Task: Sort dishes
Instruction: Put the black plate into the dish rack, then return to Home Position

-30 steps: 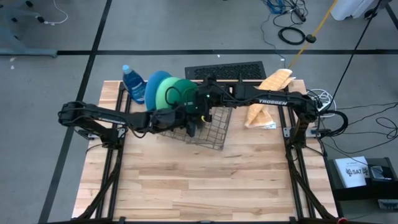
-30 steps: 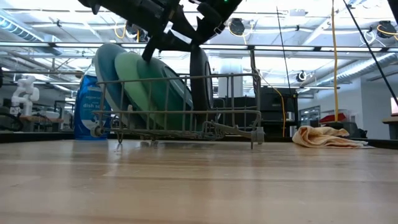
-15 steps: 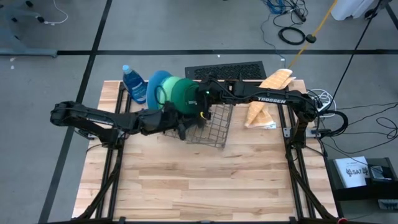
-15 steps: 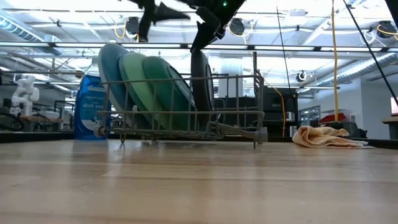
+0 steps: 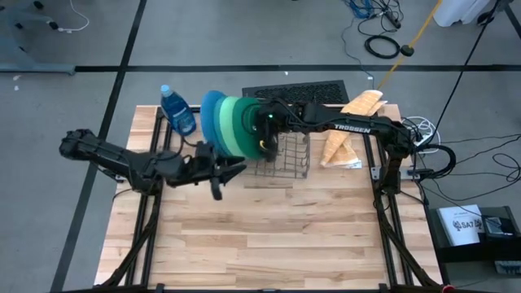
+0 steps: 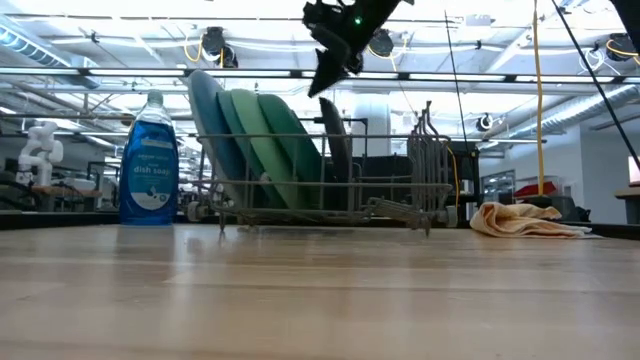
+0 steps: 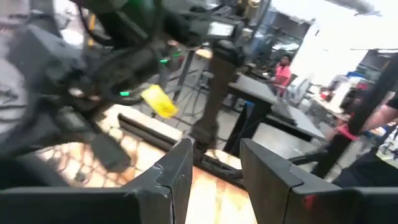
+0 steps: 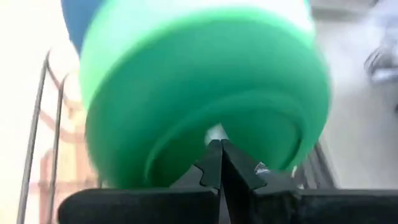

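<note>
A grey wire rack (image 5: 285, 156) (image 6: 330, 195) stands at the table's far middle. Blue, teal and green plates (image 5: 230, 122) (image 6: 250, 150) stand on edge in it, leaning toward the left, and a smaller black plate (image 6: 338, 155) stands upright beside them. The green plate (image 8: 205, 99) fills the right wrist view. My right gripper (image 5: 267, 145) (image 6: 321, 86) is shut just above the black plate. My left gripper (image 5: 234, 168) (image 7: 214, 180) is open and holds nothing, at the rack's near-left corner, pointing level. My right gripper's shut fingertips (image 8: 214, 152) stand at the black plate's top rim (image 6: 329, 102), slanting down from the table's right. Whether they touch the rim I cannot tell.
A blue dish-soap bottle (image 5: 177, 110) (image 6: 148, 160) stands left of the rack. A crumpled tan cloth (image 5: 346, 126) (image 6: 525, 220) lies to the right. A dark grate (image 5: 297, 92) sits at the far edge. The near half of the table (image 5: 269, 236) is bare wood.
My left gripper has drawn back from the rack toward the table's left and near edge and has risen out of the low view. The rack with its plates has slid toward the table's right and turned, uncovering the soap bottle in the low view.
</note>
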`<act>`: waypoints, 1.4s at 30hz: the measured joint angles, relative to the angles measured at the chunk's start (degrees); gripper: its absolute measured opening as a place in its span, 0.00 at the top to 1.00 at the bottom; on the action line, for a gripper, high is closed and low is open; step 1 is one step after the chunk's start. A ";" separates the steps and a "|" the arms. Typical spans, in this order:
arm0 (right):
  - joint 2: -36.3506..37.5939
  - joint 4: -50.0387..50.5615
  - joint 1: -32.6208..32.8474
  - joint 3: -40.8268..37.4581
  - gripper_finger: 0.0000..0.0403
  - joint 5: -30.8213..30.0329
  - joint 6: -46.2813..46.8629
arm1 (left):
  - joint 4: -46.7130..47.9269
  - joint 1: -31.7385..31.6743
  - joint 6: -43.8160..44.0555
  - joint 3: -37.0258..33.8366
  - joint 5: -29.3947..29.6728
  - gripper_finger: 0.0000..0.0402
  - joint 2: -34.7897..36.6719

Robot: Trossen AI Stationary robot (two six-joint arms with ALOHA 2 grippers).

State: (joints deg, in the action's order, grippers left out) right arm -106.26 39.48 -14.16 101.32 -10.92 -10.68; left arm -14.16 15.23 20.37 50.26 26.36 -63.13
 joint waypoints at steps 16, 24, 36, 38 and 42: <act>0.77 -1.38 2.67 0.12 1.00 -4.63 -4.79 | 3.90 8.79 -4.43 0.00 7.27 0.67 0.35; 0.84 -0.61 3.80 0.13 1.00 -3.87 -2.98 | 9.36 11.34 -6.18 0.00 15.04 0.67 0.30; 13.42 -16.33 15.97 -6.58 1.00 -1.41 -4.49 | 7.30 16.45 -19.36 -2.74 18.11 0.89 4.12; 17.20 -22.31 17.41 -13.52 1.00 -1.70 -4.16 | 3.57 16.41 -21.14 -5.53 16.23 0.97 5.96; 27.39 -39.06 20.66 -32.32 1.00 -2.68 -2.56 | -4.77 16.41 -23.89 -12.86 12.96 0.99 11.05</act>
State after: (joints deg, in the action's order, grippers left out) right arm -78.87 0.42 6.50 69.00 -13.60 -13.24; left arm -18.94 31.64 -3.52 37.40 39.32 -52.08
